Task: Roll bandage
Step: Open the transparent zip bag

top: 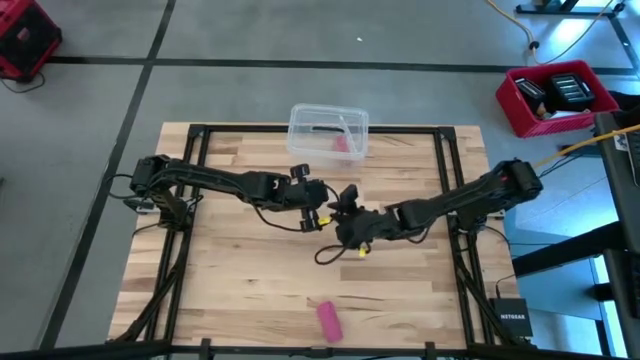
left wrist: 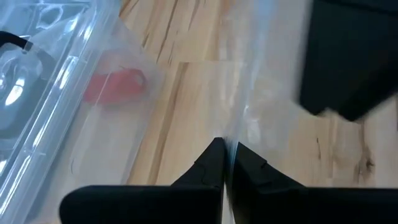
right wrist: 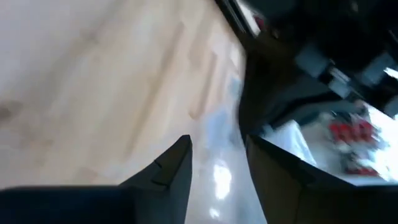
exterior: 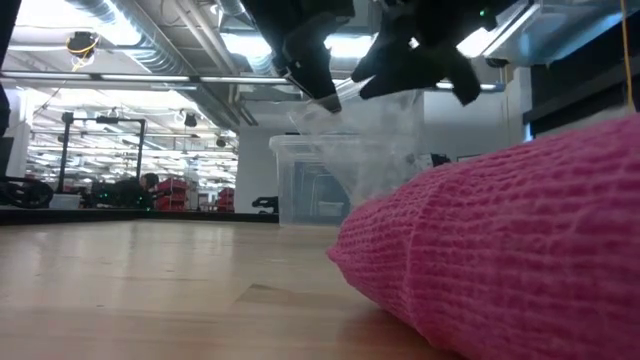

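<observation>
The left end effector [top: 322, 212] was held above the middle of the surface [top: 230, 280], its fingers pressed together on a thin clear plastic wrapper [left wrist: 249, 118]. Just to its right, the right end effector [top: 347, 203] was seen with fingers parted around the same film, possibly not gripping it. The bandage [top: 329, 319], a small pink roll, lay well apart at the near edge, untouched. The clear plastic box [top: 328, 130] stood at the far edge. The wrapper would best be peeled with the left pinch kept firm and the pull made steadily.
</observation>
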